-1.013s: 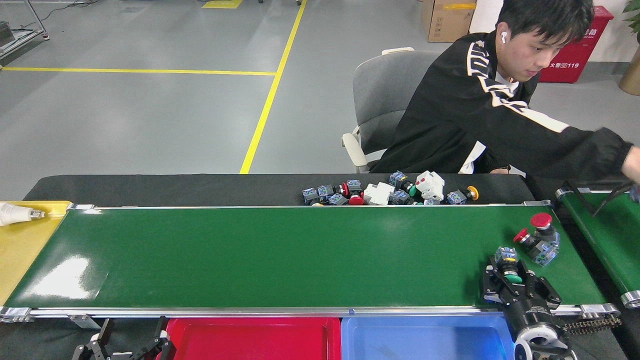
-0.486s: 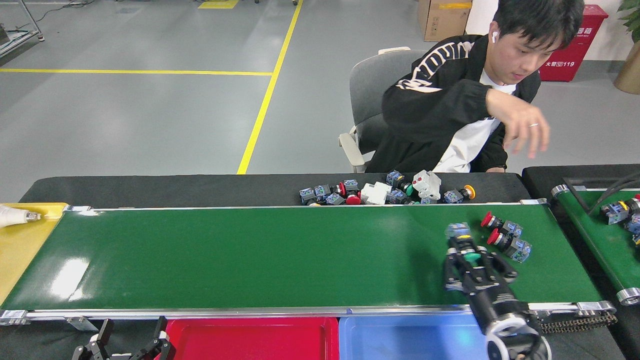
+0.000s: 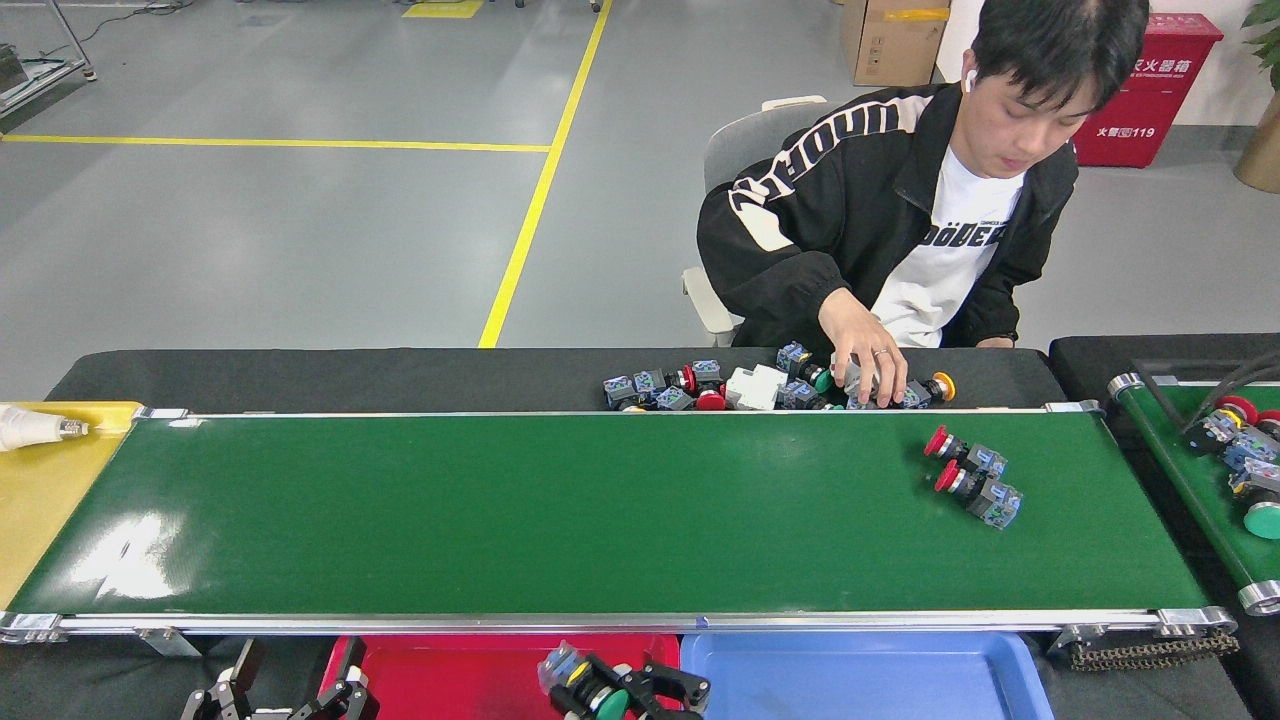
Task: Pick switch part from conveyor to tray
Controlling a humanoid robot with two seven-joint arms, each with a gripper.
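The conveyor (image 3: pixel 560 510) is a wide glossy green belt with silver rails. Two red-capped switch parts (image 3: pixel 972 473) lie side by side on its right part. My right gripper (image 3: pixel 612 690) is at the bottom edge over the red tray (image 3: pixel 450 672), near its border with the blue tray (image 3: pixel 860 670). It is shut on a switch part (image 3: pixel 572 676) with a green cap and a blue-grey body. My left gripper (image 3: pixel 290 695) sits low at the bottom left, its two black fingers apart with nothing between them.
A seated person's hand (image 3: pixel 866 358) rests on a pile of switch parts (image 3: pixel 740 385) on the black table behind the belt. A yellow tray (image 3: pixel 50 490) lies at the left end. A smaller angled belt (image 3: pixel 1200 470) at the right carries more parts.
My right gripper lifted the green-capped part off the belt's right end and carried it left and down over the red tray. The red-capped parts rode leftward. The person's hand dropped onto the pile.
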